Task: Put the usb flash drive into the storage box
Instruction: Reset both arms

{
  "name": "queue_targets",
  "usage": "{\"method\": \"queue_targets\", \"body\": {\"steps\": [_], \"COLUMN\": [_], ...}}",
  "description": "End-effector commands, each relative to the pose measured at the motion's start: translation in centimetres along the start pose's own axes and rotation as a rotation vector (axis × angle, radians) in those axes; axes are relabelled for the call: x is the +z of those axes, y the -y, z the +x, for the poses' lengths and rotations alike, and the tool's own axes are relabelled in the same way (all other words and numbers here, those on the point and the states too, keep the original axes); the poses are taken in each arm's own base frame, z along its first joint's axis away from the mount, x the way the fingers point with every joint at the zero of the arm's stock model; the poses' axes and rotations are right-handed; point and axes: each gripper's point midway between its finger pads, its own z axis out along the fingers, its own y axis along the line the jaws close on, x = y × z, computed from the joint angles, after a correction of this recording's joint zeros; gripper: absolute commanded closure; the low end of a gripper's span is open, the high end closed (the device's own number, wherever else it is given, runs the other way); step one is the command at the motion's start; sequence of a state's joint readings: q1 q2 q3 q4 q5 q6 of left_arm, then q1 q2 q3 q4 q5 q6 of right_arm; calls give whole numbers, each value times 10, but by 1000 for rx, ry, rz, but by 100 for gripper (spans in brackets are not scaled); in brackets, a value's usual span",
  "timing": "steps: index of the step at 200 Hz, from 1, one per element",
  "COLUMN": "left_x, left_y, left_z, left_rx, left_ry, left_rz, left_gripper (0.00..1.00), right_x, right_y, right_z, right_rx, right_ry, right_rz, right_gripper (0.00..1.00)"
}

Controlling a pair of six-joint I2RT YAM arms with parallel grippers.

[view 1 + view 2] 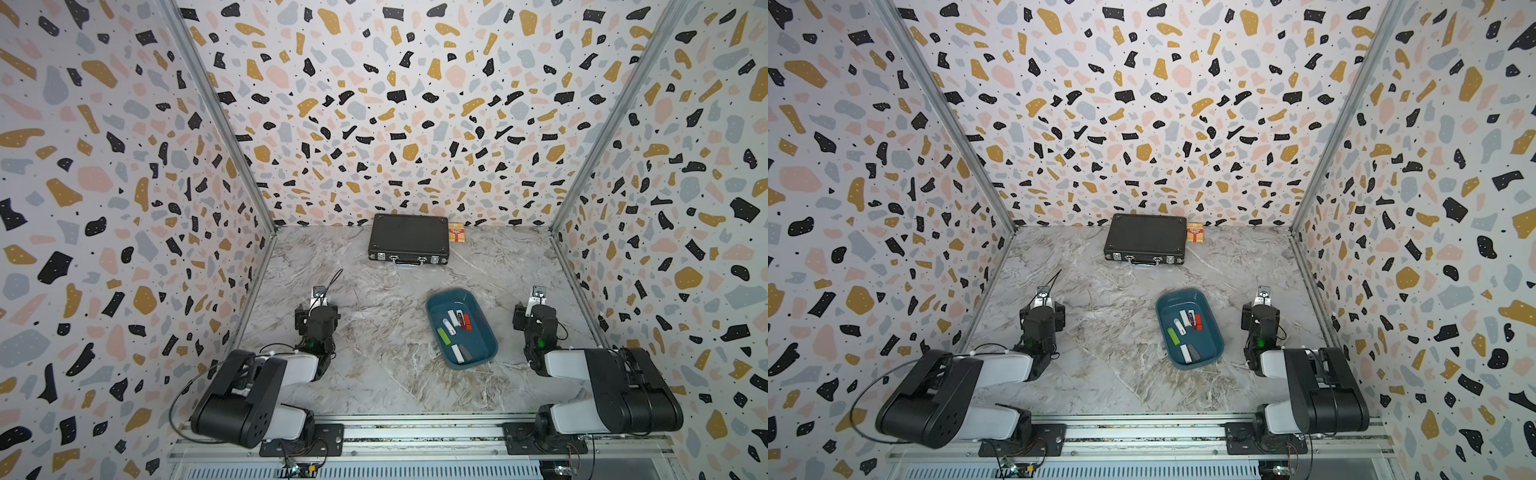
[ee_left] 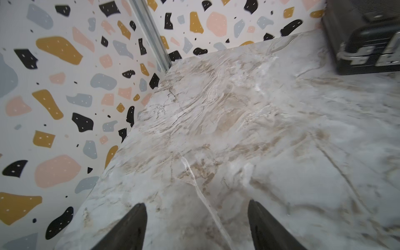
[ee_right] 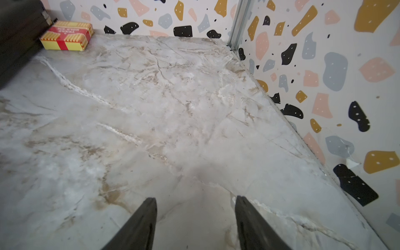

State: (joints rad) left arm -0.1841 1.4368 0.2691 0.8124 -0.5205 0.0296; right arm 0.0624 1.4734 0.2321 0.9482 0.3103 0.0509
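Around the storage box [image 1: 482, 343] spreads a grey-and-beige marbled surface [image 1: 374, 340], walled on three sides by terrazzo-print panels [image 1: 124, 166] with metal corner posts. Inside the box lie several usb flash drives [image 1: 443, 336] (green, white, red and grey ones). Beyond the box, against the back panel, sit a black briefcase [image 1: 408, 240] and a red-and-yellow carton [image 3: 67, 35]. Either side of the box, well apart from it, the left gripper [image 2: 197, 203] and the right gripper [image 3: 195, 198] have jaws spread, nothing between them.

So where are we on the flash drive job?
Looks done: several drives lie in the box, none visible on the table. In hand: nothing; left fingers and right fingers are open, empty, over bare table. Left: nothing I can see.
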Motion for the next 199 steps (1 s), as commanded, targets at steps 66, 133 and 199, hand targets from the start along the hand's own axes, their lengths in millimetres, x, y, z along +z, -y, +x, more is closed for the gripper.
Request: {"method": "queue_targets", "body": {"steps": [66,133,199], "left_x": [5,5,8], "left_y": [17,17,19], "left_z": [-33,-33,-33], "left_rx": [-100,-100,-93], "left_ry": [82,85,80], "left_rz": [164,165,170], "left_gripper": [0,0,0], "right_x": [18,17,17], "right_y": [-11,-11,-11], "right_z": [-27,-26,-27], "right_rx": [-19,-19,-20], "right_ry": [39,25,33], "right_rz": [-60,-62,-60], "right_gripper": [0,0,0]}}
